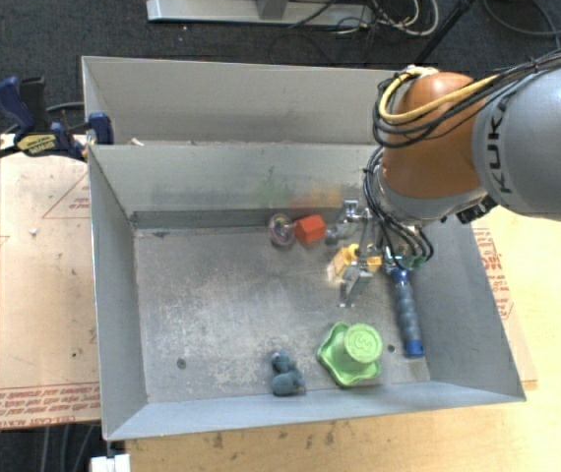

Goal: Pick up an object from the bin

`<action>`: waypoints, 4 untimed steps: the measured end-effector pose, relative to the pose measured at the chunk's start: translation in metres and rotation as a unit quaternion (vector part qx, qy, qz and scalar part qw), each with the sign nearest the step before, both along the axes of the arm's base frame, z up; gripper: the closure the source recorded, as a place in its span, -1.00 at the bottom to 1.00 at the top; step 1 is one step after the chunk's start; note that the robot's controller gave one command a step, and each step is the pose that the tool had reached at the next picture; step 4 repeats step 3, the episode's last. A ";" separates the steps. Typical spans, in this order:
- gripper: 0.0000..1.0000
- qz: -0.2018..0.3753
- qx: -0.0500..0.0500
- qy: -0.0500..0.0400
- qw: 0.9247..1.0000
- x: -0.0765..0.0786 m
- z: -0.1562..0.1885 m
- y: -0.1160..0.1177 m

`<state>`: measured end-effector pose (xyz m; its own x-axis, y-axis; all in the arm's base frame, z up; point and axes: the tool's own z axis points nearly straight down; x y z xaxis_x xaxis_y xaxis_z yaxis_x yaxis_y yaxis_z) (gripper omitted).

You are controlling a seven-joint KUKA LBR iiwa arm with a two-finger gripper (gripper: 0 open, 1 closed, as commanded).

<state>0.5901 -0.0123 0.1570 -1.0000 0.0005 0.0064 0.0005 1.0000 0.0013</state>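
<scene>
Several loose things are lying round my pincer [352, 254], which is hanging over the right half of the bin [202, 293], with a small yellow piece [343, 261] right at it. I cannot tell how wide it is standing. A blue pen [405, 313] is lying just beside, along the right wall, and a green lid [351, 353] is resting near the front edge.

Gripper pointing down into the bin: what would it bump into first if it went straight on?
Probably the small yellow thing right under the gripper, just right of the orange block. If it misses, the bin's grey floor. How high the gripper hangs is unclear.
</scene>
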 end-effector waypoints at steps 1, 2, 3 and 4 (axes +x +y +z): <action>-1.00 0.023 -0.001 -0.003 1.000 0.046 -0.069 -0.058; 1.00 0.025 -0.001 -0.008 1.000 0.049 -0.062 -0.055; 1.00 0.018 -0.001 -0.010 1.000 0.054 0.074 -0.055; 1.00 0.018 -0.001 -0.010 1.000 0.054 0.074 -0.055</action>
